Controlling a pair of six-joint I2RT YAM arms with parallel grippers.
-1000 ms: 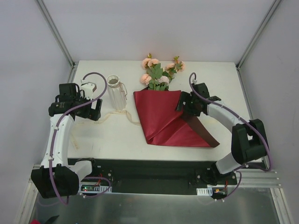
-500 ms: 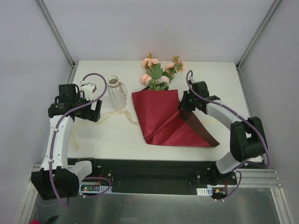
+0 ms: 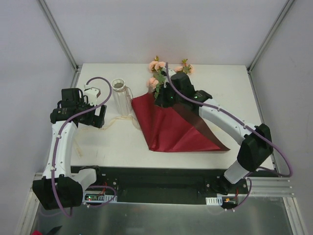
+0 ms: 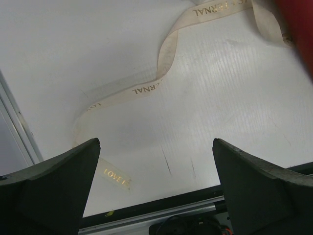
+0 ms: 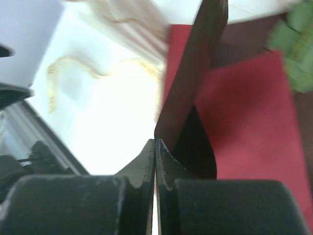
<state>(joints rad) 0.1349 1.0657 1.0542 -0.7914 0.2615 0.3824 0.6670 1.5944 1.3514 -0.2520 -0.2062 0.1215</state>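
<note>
Smooth red paper sheet [image 3: 166, 129] pinched in right gripper [image 5: 155, 143], left gripper [image 4: 155, 143] spread wide

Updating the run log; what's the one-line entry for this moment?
right end effector: shut on red wrapping paper, fold raised by flowers | left end effector: open, above ribbon

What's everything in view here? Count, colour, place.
paper: 1 sheet, dark red, folded, middle of table
flowers: 1 bunch, peach-pink with green leaves, far edge, stems under the paper's top
vase: 1, white, ribbed, standing left of the paper
ribbon: 1, cream with gold lettering, loose on the table by the vase
table: 1, white
left gripper: open, above the ribbon, holding nothing
right gripper: shut on a fold of the paper, near the flowers
</note>
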